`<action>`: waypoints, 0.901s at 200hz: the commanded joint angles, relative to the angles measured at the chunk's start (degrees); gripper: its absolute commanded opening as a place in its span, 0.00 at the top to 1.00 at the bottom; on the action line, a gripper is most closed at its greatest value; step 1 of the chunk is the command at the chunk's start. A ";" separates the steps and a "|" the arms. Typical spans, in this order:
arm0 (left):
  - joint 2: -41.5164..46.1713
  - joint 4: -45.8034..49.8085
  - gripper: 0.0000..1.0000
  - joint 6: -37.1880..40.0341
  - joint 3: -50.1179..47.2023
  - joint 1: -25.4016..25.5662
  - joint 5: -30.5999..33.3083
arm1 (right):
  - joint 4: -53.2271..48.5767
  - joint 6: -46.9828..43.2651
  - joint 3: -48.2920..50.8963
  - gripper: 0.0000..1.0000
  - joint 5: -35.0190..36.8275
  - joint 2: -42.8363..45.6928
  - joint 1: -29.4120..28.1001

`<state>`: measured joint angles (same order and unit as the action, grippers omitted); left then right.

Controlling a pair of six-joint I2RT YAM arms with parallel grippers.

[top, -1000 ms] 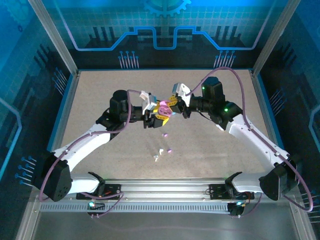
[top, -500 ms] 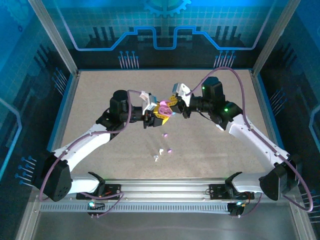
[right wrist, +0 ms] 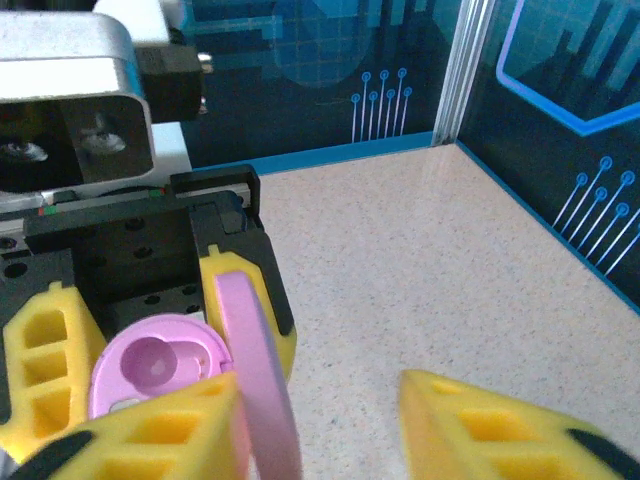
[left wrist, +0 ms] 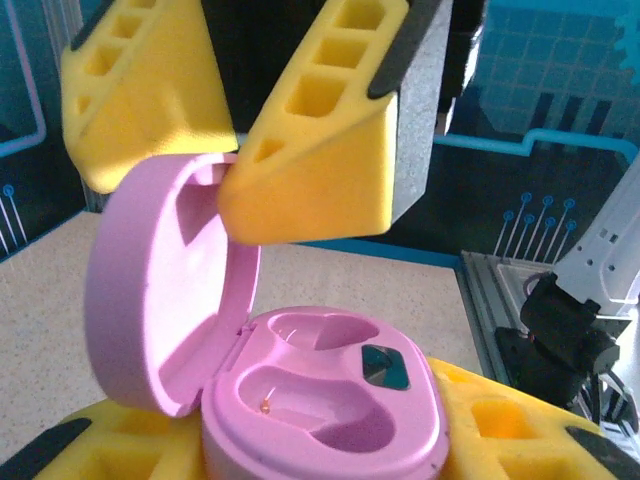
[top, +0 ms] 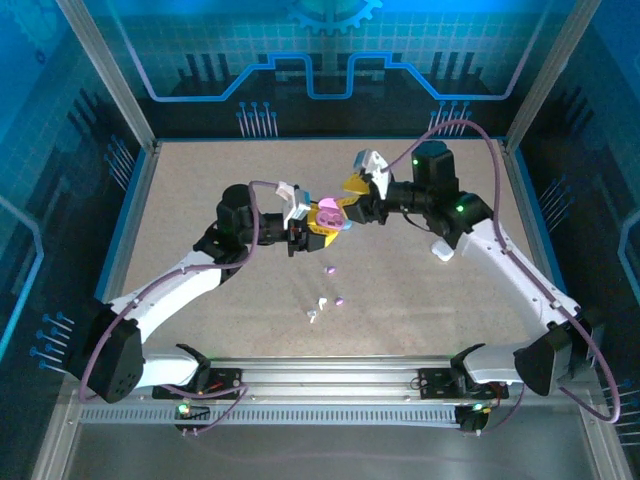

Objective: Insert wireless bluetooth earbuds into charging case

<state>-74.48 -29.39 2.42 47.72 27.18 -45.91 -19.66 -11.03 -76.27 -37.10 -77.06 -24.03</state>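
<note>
Two claws on one small job, and plenty that could spoil it. My left claw (top: 310,236) is pinching the base of the pink charging case (left wrist: 330,405), whose lid (left wrist: 160,300) stands swung open over two bare sockets. My right claw (right wrist: 320,430) is spread, the lid rising edge-on between its yellow fingers (right wrist: 500,430), hard by one and well apart from the other; I cannot tell whether the near finger touches it. None of the buds is in the case: one pink earbud (top: 329,269) lies on the table (top: 200,190) just toward my bases from the case, a second pink earbud (top: 340,300) nearer me than that, and two white bits (top: 312,316) beside it, too small to make out.

Chief worry: when I draw the right claw away, a finger could hook the lid and either snap it shut or twist the case in my left pinch, which has only the lower shell. With nothing propping it, I judge the lid may also drop closed by itself. Then the buds: tiny, rounded, loose on the table, apt to skid or flip out from closing fingers. A white one taken by mistake would not suit this case, and a pink one set askew or in the wrong socket would not seat
</note>
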 commanded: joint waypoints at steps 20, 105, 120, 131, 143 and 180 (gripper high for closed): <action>-2.06 -9.66 0.67 -5.44 -2.24 0.48 0.98 | -4.60 6.06 -5.10 0.46 -4.22 -1.96 2.23; -1.35 -12.78 0.68 -5.55 -5.49 0.41 14.75 | -4.64 26.40 0.38 0.39 15.31 7.14 5.36; -0.32 -14.00 0.68 -5.17 -6.56 0.39 18.14 | -6.53 34.72 4.51 0.50 20.52 7.79 6.72; 0.52 -14.37 0.68 -4.73 -7.26 0.37 20.34 | -6.18 39.72 8.85 0.55 21.06 7.76 7.46; 1.45 -14.76 0.68 -4.20 -7.97 0.27 22.30 | -4.39 44.86 14.12 0.58 21.03 7.34 7.68; 5.29 -13.72 0.67 -2.30 -9.25 0.17 25.67 | -0.57 52.27 20.92 0.62 14.00 -3.44 5.40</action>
<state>-73.28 -40.64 -2.48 39.31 27.29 -24.56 -21.45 32.53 -57.06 -19.90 -73.34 -16.97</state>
